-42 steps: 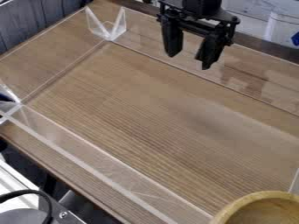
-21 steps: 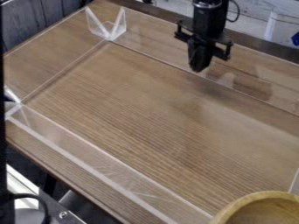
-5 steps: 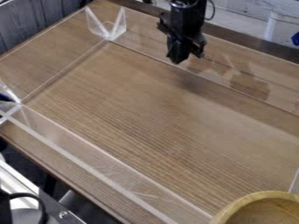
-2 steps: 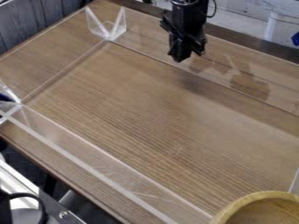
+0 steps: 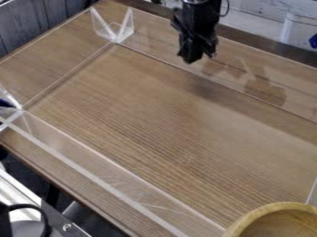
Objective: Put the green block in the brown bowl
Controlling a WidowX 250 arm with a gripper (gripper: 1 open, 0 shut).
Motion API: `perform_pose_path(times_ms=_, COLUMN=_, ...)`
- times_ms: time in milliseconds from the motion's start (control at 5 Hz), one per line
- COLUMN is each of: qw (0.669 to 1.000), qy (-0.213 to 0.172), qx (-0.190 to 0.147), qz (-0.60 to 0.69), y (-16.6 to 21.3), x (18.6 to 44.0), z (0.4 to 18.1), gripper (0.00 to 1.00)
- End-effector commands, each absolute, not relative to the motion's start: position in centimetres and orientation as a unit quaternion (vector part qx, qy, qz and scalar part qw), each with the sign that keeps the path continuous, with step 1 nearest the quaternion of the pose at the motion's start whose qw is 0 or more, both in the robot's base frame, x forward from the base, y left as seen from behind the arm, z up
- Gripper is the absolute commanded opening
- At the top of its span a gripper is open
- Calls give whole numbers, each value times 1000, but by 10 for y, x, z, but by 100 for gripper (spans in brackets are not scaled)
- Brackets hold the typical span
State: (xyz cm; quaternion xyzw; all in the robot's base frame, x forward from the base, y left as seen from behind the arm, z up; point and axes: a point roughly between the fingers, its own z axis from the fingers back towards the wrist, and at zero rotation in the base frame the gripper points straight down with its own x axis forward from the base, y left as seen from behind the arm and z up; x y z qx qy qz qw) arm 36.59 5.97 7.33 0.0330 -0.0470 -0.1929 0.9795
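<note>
My gripper [image 5: 190, 57] hangs pointing straight down over the far part of the wooden tabletop [image 5: 161, 130], close to the far clear wall. Its dark fingers [image 5: 192, 46] are pressed together, shut, and nothing shows between them. The green block is out of view or hidden; no green shows anywhere in the camera view. The brown bowl [image 5: 275, 221] sits at the bottom right corner, cut off by the picture's edge, with a thick pale rim and a darker inside. It is far from the gripper, across the whole table.
Low clear plastic walls [image 5: 74, 157] fence the wooden surface on all sides, with a folded clear corner piece [image 5: 115, 28] at the far left. Dark cables and hardware [image 5: 31, 220] lie outside the near wall at the bottom left.
The gripper stood open further right at first, then shut, and has shifted left along the far wall. Over the last second it has hardly moved.
</note>
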Motion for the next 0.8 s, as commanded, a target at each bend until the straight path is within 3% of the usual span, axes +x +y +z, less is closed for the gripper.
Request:
perform_pose_path(times_ms=0, qw=974, qy=-103, qx=43, qz=-196, y=66, x=377, z=125, gripper=100)
perform_pose_path(times_ms=200, qw=973, qy=-100, qx=32, qz=-206, y=67, x=377, z=131, gripper=0)
perform_pose_path(times_ms=600, qw=964, qy=-109, qx=58, qz=-236, y=81, x=372, z=132, gripper=0)
